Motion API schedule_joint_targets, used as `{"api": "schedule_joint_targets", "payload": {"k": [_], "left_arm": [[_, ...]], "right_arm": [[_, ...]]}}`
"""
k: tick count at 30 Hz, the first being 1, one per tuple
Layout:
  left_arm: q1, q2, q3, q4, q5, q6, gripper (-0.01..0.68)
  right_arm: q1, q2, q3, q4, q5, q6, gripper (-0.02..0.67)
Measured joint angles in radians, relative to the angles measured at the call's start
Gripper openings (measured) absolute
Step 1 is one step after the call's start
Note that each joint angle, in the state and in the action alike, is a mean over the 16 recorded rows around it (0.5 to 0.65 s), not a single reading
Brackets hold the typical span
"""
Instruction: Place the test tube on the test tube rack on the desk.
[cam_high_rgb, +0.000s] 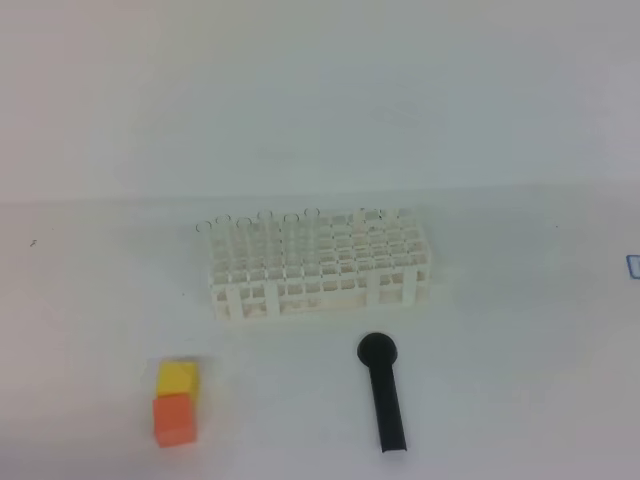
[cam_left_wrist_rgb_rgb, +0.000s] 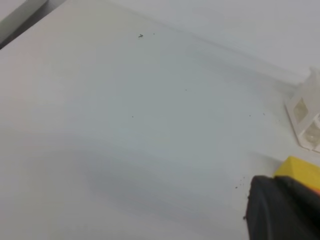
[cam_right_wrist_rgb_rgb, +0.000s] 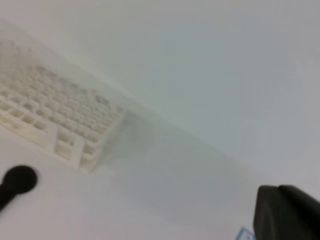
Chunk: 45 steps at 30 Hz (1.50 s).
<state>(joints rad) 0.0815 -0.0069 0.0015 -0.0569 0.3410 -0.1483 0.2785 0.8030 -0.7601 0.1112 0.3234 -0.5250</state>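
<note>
Neither arm shows in the high view — both are outside that frame. Left gripper (cam_left_wrist_rgb_rgb: 282, 210) appears only as a dark blurred mass at the bottom right of its wrist view, low over the desk (cam_left_wrist_rgb_rgb: 125, 130); jaws closed, nothing seen held. Just beyond it sits the yellow block (cam_left_wrist_rgb_rgb: 300, 170), and further out on the same side a corner of the rack (cam_left_wrist_rgb_rgb: 306, 120).

Right gripper (cam_right_wrist_rgb_rgb: 287, 212) is likewise a dark block at the bottom right of its own view, jaws closed, nothing seen held. The rack (cam_right_wrist_rgb_rgb: 55, 117) lies well off to its upper left, with the tool (cam_right_wrist_rgb_rgb: 17, 181) head nearer the lower left edge. A small blue mark (cam_right_wrist_rgb_rgb: 245, 234) sits just beside the gripper.

From above: rack (cam_high_rgb: 320, 262) mid-desk, clear tubes (cam_high_rgb: 262, 222) standing in its back-left holes — which one is the task's tube, can't tell. Tool (cam_high_rgb: 384, 392) in front of the rack, orange block (cam_high_rgb: 173, 418) touching yellow block (cam_high_rgb: 178, 378) at front left.
</note>
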Motion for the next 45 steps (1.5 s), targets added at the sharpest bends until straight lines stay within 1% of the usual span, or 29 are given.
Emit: {"api": "schedule_joint_targets", "payload": {"k": [5,9,14,19,27,45], "left_arm": [[0.000,0.000,0.000,0.000,0.000,0.000,-0.001],[0.000,0.000,0.000,0.000,0.000,0.000,-0.001],[0.000,0.000,0.000,0.000,0.001,0.000,-0.001],[0.000,0.000,0.000,0.000,-0.001,0.000,-0.001],[0.000,0.000,0.000,0.000,-0.001,0.000,-0.001],[0.000,0.000,0.000,0.000,-0.003,0.000,-0.001]], "right_arm": [[-0.148,-0.303,0.250,0.023,0.004,0.018,-0.001],[-0.234,-0.513,0.425,0.030,-0.001,0.045,-0.001],[-0.290,-0.688,0.595,0.028,-0.010,0.083,-0.001],[-0.305,-0.769,0.706,0.027,0.001,0.117,-0.001],[-0.307,-0.814,0.780,0.026,0.029,0.128,-0.001],[-0.307,-0.815,0.782,0.027,0.049,0.119,-0.001]]}}
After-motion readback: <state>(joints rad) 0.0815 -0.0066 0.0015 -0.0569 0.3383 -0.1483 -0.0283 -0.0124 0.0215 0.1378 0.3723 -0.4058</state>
